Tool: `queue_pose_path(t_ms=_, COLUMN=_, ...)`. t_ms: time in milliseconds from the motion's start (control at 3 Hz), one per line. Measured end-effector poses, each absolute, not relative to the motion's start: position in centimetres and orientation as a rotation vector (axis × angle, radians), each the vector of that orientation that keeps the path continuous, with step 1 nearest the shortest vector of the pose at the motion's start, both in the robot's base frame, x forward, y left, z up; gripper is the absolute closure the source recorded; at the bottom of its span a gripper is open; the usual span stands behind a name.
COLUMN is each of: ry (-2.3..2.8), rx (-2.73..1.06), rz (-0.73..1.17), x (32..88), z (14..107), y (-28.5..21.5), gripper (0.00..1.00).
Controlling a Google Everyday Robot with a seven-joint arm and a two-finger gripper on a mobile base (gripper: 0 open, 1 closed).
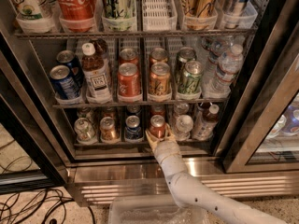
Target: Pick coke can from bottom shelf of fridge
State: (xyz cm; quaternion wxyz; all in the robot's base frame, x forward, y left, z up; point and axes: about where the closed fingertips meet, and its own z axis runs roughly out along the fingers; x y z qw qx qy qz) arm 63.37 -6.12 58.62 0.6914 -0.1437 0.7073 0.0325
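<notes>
Gripper [159, 135], at the end of a white arm [191, 195] that comes up from the 5 o'clock corner, sits at the front of the bottom shelf [117, 144] of the fridge [235, 110], just below the centre of the view. It is set around the lower part of the coke can [158, 126]. Whether it is clamped on the can or only placed around it, I cannot tell.

That can stands upright on the shelf, in the fourth lane from the left, silver top facing the camera. At its 9 o'clock, just beside it, stands a dark blue can [133, 128], and further that way a gold can [108, 129] and a silver can [84, 129]. At its 3 o'clock a clear bottle [183, 125] stands close by. At its 12 o'clock, deeper in the same lane, is another red-topped can [158, 111].

On the rack above, at 12 o'clock from the gripper, an orange can [160, 78] stands next to a red can [128, 79]. At 6 o'clock from the gripper, below the stainless-steel base [121, 174], lies a clear plastic bin [140, 213]. Black cables [28, 204] trail across the floor at 8 o'clock.
</notes>
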Motion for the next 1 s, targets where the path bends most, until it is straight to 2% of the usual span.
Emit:
queue_pose_path(t_ms=333, ry=1.591, rx=-0.331, rz=0.101, x=63.0, z=58.7, y=-5.2, gripper=1.00)
queue_pose_path(t_ms=1000, ry=1.621, rx=-0.332, rz=0.280, x=62.1, z=61.4, y=-1.3, gripper=1.00)
